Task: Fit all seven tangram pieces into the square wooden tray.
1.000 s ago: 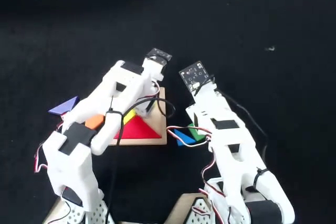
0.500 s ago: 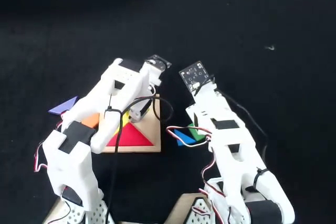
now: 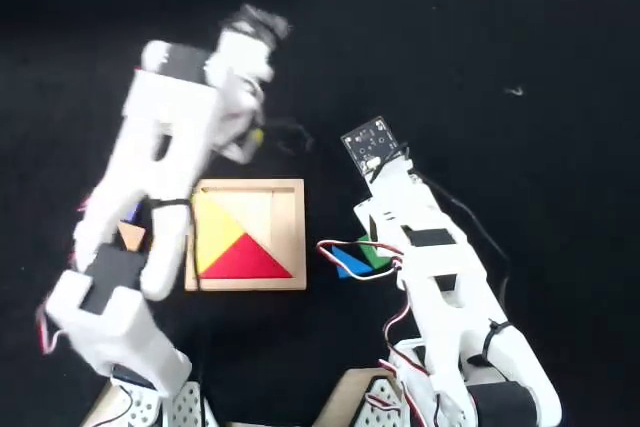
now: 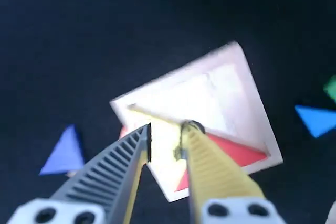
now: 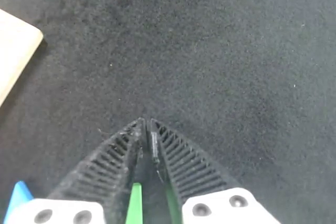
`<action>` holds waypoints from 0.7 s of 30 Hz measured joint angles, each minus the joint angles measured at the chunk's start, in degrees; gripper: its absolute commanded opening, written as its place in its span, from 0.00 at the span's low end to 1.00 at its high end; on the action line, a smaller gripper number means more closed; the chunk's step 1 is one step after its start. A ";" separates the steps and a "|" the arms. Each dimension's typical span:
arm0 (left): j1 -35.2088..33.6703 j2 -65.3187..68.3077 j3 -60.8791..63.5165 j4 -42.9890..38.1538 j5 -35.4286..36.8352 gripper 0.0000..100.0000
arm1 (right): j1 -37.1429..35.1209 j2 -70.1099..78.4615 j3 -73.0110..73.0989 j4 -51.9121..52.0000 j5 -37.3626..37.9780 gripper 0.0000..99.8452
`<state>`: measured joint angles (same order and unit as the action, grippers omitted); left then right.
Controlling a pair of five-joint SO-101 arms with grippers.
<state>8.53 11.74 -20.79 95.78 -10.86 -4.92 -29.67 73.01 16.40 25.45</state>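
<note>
The square wooden tray (image 3: 280,202) lies in the middle of the black table and holds a yellow triangle (image 3: 218,227) and a red triangle (image 3: 255,259). My left gripper (image 4: 165,140) hangs high over the tray (image 4: 210,90), its fingers slightly open with nothing between them. A purple triangle (image 4: 65,150) lies beside the tray, and an orange piece (image 3: 132,237) shows past the left arm. A blue triangle (image 3: 348,263) and a green piece (image 3: 377,253) lie partly under the right arm. My right gripper (image 5: 144,125) is shut and empty, low over bare cloth.
The right arm (image 3: 430,247) stretches along the tray's right side, its wrist board (image 3: 368,143) just beyond the tray's far corner. A tray corner (image 5: 16,45) sits off to one side of the right gripper. Black cloth runs far back and to the right.
The left arm rose from the tray and swung back and to the left, uncovering the yellow and red triangles. The tray slid slightly left. The right arm kept still.
</note>
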 measured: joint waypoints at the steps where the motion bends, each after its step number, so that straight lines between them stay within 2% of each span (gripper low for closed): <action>1: -1.85 -1.32 -1.85 1.41 0.62 0.13 | 0.00 0.00 0.00 0.00 0.00 0.01; 4: -7.82 -5.63 -4.92 3.87 1.41 0.13 | 0.00 0.00 0.00 0.00 0.00 0.01; 8: -15.03 -11.69 -2.81 4.48 1.41 0.13 | 0.00 0.00 0.00 0.00 0.00 0.01; 11: -19.08 -15.82 2.90 4.48 0.00 0.13 | 0.00 0.00 0.00 0.00 0.00 0.01; 21: -25.58 -35.78 27.52 2.37 -10.46 0.13 | 0.00 0.00 0.00 0.00 0.00 0.01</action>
<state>-17.05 -24.04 6.73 98.15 -21.32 -4.92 -29.67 73.01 16.40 25.45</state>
